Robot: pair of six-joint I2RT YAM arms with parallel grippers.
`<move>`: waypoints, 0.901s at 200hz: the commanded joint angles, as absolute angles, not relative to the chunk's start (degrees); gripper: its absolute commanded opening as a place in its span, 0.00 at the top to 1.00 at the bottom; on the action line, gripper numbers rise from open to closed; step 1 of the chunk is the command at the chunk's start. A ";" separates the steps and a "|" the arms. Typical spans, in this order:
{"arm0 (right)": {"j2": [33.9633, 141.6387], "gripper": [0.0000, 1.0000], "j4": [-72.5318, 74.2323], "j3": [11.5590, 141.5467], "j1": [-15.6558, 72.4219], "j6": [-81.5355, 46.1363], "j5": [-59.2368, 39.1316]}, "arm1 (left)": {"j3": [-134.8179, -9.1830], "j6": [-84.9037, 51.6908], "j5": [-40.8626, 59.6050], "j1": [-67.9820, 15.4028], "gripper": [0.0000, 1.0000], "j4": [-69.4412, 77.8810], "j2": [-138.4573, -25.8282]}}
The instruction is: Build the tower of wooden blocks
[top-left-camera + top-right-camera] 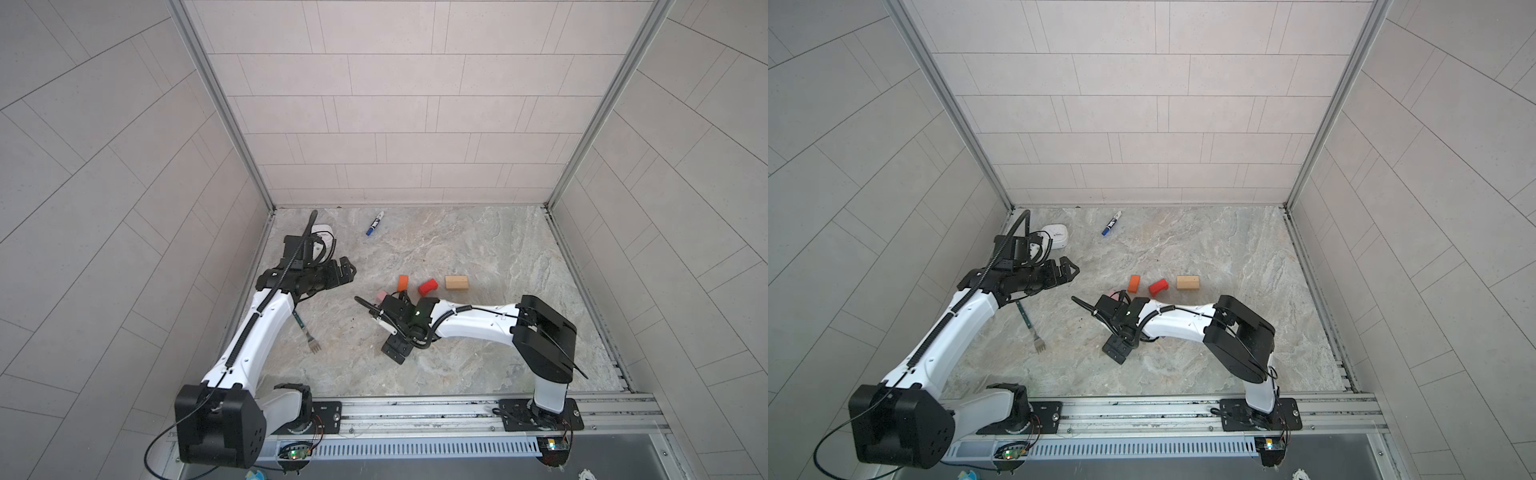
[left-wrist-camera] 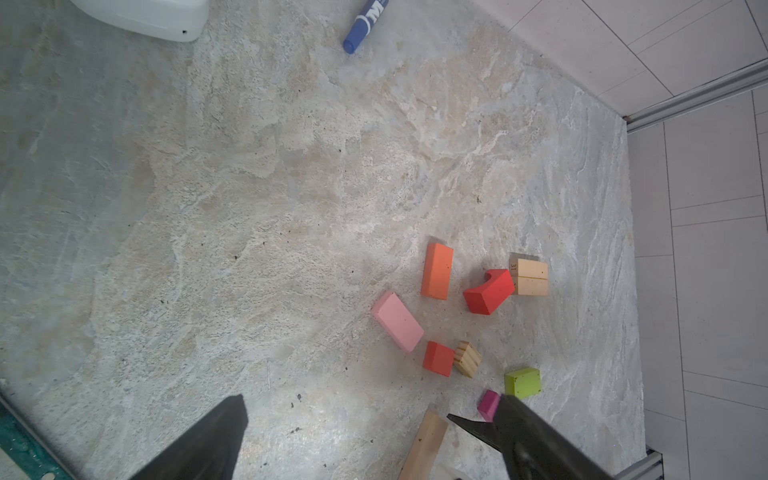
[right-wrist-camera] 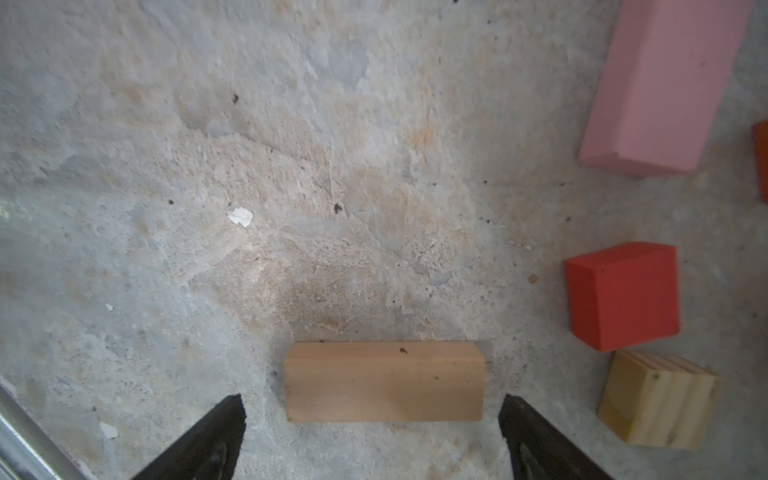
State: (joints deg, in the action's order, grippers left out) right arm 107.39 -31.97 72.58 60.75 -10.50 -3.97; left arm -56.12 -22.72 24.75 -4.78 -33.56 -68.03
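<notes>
Right pincer (image 3: 371,400), spread like the left pincer (image 2: 345,409), hangs over a tan block (image 3: 385,380); first pickup, next lower and pinch.

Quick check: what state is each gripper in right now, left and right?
Left gripper: open, holding nothing.
Right gripper: open, jaws either side of the plain tan wooden bar, not gripping it.

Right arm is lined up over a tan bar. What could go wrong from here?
The right gripper straddles the tan bar lengthwise, open jaws barely clearing its ends; one may land on top.
The tan cube and red cube sit close beside it and could get nudged.
</notes>
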 commanded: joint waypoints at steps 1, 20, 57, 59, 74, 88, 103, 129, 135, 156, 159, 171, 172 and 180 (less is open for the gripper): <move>109.00 0.05 -32.84 73.73 60.95 -9.52 -3.07 | -55.32 -23.09 25.63 -4.40 0.00 -32.69 -67.58; 109.82 0.07 -32.53 73.83 60.91 -9.56 -3.58 | -55.33 -23.03 25.52 -4.39 0.00 -32.70 -67.51; 110.70 0.11 -32.17 73.59 60.91 -9.67 -3.47 | -55.20 -23.05 25.59 -4.23 0.00 -32.68 -67.58; 110.67 0.11 -32.17 73.61 60.91 -9.78 -3.44 | -55.26 -23.10 25.62 -4.22 0.00 -32.69 -67.59; 110.58 0.12 -32.09 73.57 60.91 -9.89 -3.35 | -55.20 -23.05 25.66 -4.16 0.00 -32.61 -67.59; 110.10 0.15 -31.82 73.28 60.91 -10.17 -3.13 | -55.21 -23.11 25.71 -4.05 0.00 -32.61 -67.50; 109.71 0.20 -31.81 72.97 60.91 -10.50 -2.32 | -55.11 -23.07 25.71 -4.12 0.00 -32.61 -67.39; 108.79 0.32 -31.90 72.52 60.87 -11.13 -1.37 | -55.02 -23.05 25.60 -4.10 0.00 -32.64 -67.37; 108.55 0.34 -31.96 72.44 60.75 -11.40 -1.17 | -54.95 -23.19 25.49 -4.12 0.00 -32.60 -67.30; 106.28 0.39 -31.93 71.50 60.41 -13.51 1.32 | -54.60 -23.41 25.88 -4.12 0.00 -32.07 -67.19; 105.82 0.39 -31.84 71.27 60.32 -14.03 1.75 | -54.51 -23.46 26.11 -4.09 0.00 -32.00 -67.23; 103.80 0.39 -31.89 70.24 59.59 -16.06 3.48 | -54.36 -23.69 26.83 -4.10 0.00 -31.65 -67.34; 103.58 0.40 -31.90 70.14 59.55 -16.20 3.59 | -54.34 -23.75 26.91 -4.07 0.00 -31.65 -67.38; 102.52 0.39 -32.27 69.66 58.64 -17.84 3.99 | -54.27 -23.90 27.45 -4.04 0.00 -31.55 -67.63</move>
State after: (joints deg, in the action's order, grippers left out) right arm 107.92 -31.18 71.13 60.38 -13.37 -0.38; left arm -55.11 -23.20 25.82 -4.49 -32.62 -68.03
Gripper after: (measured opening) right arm 0.723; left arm 0.998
